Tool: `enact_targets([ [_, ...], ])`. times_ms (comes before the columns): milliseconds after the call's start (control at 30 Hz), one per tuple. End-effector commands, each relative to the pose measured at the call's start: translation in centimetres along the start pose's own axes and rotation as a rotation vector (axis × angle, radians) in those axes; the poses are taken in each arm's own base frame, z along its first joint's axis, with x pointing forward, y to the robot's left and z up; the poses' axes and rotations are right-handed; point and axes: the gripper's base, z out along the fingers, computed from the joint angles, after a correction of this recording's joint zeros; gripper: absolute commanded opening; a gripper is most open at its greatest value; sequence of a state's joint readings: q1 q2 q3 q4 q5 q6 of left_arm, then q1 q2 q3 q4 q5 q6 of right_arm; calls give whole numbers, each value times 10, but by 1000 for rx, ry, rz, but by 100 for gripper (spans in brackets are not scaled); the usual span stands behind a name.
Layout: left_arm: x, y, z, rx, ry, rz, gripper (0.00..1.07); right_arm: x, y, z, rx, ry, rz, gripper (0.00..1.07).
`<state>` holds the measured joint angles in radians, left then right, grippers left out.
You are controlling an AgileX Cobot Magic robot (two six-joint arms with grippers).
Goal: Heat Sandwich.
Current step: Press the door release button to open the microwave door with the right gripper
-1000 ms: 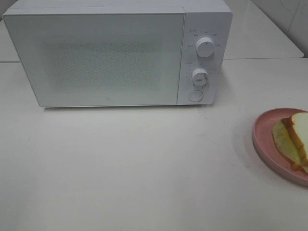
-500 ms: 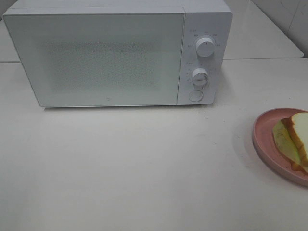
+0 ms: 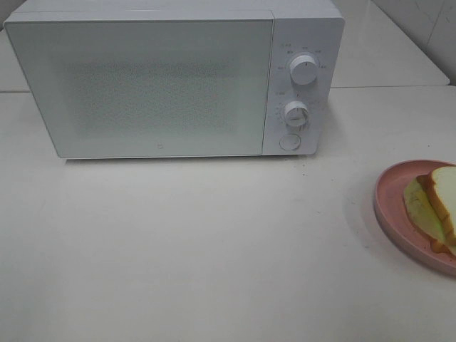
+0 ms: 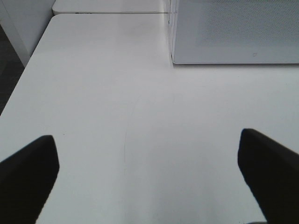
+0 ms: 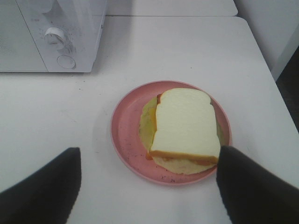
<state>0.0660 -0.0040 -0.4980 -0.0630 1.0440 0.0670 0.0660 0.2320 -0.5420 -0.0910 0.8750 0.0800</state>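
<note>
Right claw [image 5: 147,163] hangs spread, empty, aimed at the sandwich [image 5: 184,123], four o'clock of the shut microwave [image 3: 164,85]; left claw [image 4: 147,154] gapes idle.

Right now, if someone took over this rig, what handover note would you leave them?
Left gripper: open, empty, over the bare white table beside the white microwave oven.
Right gripper: open, empty, above the plate.
White-bread sandwich with tan crust and pale filling: lies on the round pink plate, to the right of the microwave.
Done: nothing visible; the microwave door is closed.
Left: open door, load sandwich, close, heat.
</note>
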Motion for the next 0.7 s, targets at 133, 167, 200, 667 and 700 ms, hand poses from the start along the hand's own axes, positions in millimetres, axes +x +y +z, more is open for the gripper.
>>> enact_targets([
  [133, 1, 0, -3, -2, -40, -1, 103, -16, 1, 11, 0, -43, -18, 76],
  [167, 1, 0, -3, -2, -40, -1, 103, -17, 2, 13, -1, -46, -19, 76],
  [200, 1, 0, -3, -2, -40, -1, 103, -21, 2, 17, -3, -53, -21, 76],
  [667, 1, 0, -3, -2, -40, -1, 103, -44, 7, 60, -16, -13, -35, 76],
  [700, 1, 0, -3, -2, -40, -1, 103, -44, 7, 60, -16, -13, -35, 76],
])
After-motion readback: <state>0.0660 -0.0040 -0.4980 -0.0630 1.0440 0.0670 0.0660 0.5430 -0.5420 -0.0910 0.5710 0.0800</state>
